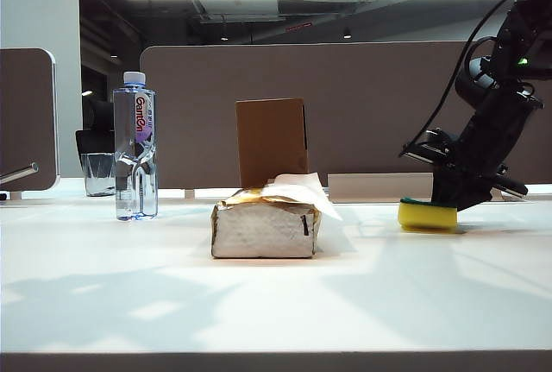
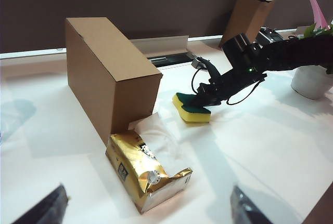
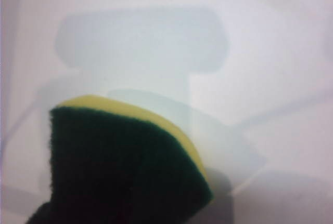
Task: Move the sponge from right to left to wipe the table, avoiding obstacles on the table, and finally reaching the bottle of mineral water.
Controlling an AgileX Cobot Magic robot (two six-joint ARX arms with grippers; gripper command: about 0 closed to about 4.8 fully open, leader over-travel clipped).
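The right gripper (image 1: 450, 202) is clamping the sponge (image 1: 427, 215) near the table's (image 1: 276, 303) right edge and should be pressing flat; the left gripper (image 2: 151, 208) is hovering wide open.

On the white tabletop (image 2: 270, 146) a long brown cardboard box (image 2: 106, 76) stands on its side. A crumpled gold-and-silver tissue pack (image 2: 145, 174) lies touching the box's near end, with white tissue sticking out of it toward the box. Just beyond the box's far corner lies the sponge (image 2: 190, 108), yellow foam below and dark green layer on top. The right claw (image 2: 204, 99), at the end of a black arm that reaches in from the right, sits down on the sponge's green face, its fingers closed on it. The left claw (image 2: 148, 208) shows only as two dark fingertips (image 2: 44, 209) set wide apart, above the tabletop near the tissue pack and holding nothing.
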